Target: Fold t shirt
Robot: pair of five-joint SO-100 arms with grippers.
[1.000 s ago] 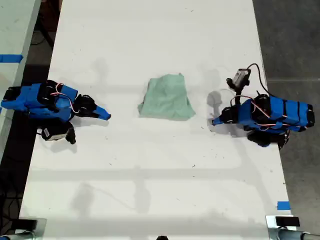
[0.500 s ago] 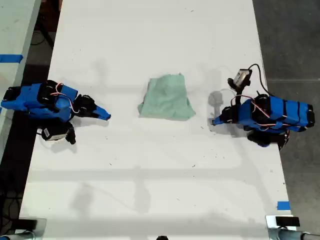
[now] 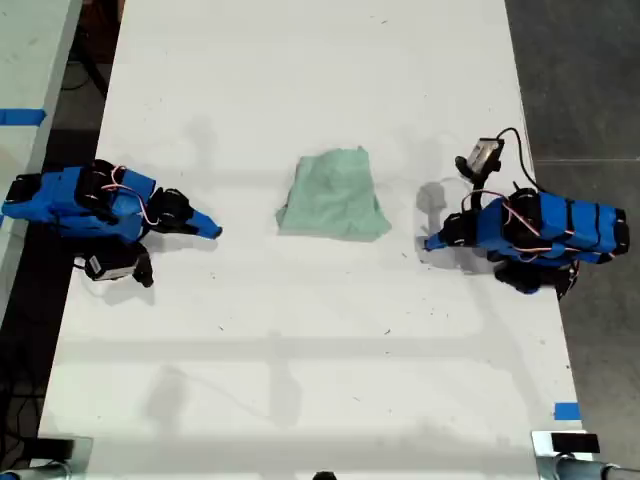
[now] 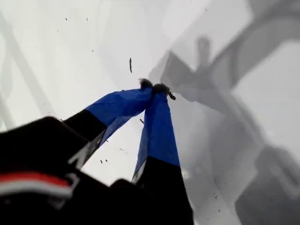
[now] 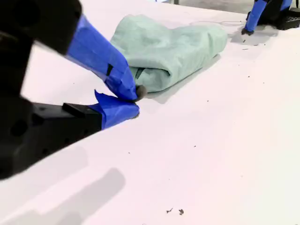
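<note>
1. White desk (image 3: 300, 80) fills the exterior view, bare apart from the t shirt, specks and shadows, with dark floor beyond its edges.
2. At the exterior view's left, my second tool (image 3: 214, 234) is clenched on nothing, its tips meeting low over the desk. The t shirt (image 3: 335, 195) lies ahead of it, apart from its tips and a little to one side.
3. The t shirt is a pale mint-green bundle, plain and softly wrinkled. It is already gathered into a compact, layered shape with a thick rolled edge on the side facing my second tool. It rests flat on the desk between the two tools, touching neither.
4. At the exterior view's right, my first tool (image 3: 428, 242) is also clenched and empty, pointing down at bare desk. The t shirt sits just beyond its tips, nearer than to the other tool.
5. My judgement: the folding looks finished or nearly so, with both arms drawn back. Any further fold would call for releasing the jaws and pinching a loose edge, not the thick roll.
</note>
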